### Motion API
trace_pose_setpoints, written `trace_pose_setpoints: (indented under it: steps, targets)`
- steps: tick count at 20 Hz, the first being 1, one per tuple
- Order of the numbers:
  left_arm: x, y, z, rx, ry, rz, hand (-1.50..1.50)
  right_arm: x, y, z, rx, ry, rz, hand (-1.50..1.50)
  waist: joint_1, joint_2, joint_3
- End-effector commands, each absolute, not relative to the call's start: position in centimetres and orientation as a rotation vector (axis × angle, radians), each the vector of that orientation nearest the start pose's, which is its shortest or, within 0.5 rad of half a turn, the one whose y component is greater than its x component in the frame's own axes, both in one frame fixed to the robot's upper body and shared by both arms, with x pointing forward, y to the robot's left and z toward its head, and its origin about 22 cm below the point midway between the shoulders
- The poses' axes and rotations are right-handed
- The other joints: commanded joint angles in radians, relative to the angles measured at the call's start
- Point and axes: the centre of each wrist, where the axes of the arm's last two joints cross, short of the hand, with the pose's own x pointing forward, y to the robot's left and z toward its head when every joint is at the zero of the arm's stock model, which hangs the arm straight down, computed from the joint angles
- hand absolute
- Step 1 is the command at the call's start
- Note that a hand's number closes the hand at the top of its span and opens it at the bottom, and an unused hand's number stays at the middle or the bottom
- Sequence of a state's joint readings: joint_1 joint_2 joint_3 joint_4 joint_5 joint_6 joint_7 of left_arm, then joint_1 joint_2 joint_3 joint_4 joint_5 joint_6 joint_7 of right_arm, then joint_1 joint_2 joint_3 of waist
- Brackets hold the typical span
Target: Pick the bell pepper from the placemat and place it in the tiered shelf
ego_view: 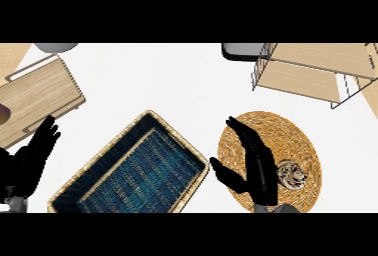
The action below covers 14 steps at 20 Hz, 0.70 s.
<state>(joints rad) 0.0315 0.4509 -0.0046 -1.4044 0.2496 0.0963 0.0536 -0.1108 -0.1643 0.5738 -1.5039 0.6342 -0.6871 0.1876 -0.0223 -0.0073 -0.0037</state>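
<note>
Woven straw placemat [295,140], wicker basket [111,155], wood-and-wire tiered shelf [310,75], matt black hands.

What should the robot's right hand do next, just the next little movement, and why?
Probably shift the right hand slightly rightward and curl its fingers round the bell pepper. The hand is open over the round placemat, the pepper sits just beside it, ungrasped, and the tiered shelf waits farther up.

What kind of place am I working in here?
Most likely a kitchen counter: a white worktop with a round woven placemat, a dark blue woven basket, a wooden tiered shelf and what looks like a wooden cutting board. The right hand hovers over the placemat.
</note>
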Motion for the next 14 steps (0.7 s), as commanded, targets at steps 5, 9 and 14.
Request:
trace_pose_setpoints:
  steps: [5, 9, 14]
  targets:
    - [22.7, 35.7, 0.1, 0.296, -1.316, -0.019, 0.00, 21.7, -15.7, 1.3, -1.043, -1.440, 0.735, -1.50, -0.016, -0.009, -0.003]
    - [22.4, 34.8, -0.7, 0.284, -1.322, -0.017, 0.00, 21.1, -13.9, 3.2, -1.069, -1.220, 0.930, -1.50, 0.004, -0.003, -0.003]
    - [23.9, 35.0, 0.5, 0.279, -1.342, -0.036, 0.00, 21.6, -10.8, 5.2, -1.127, -0.966, 1.178, -1.50, 0.019, 0.004, -0.001]
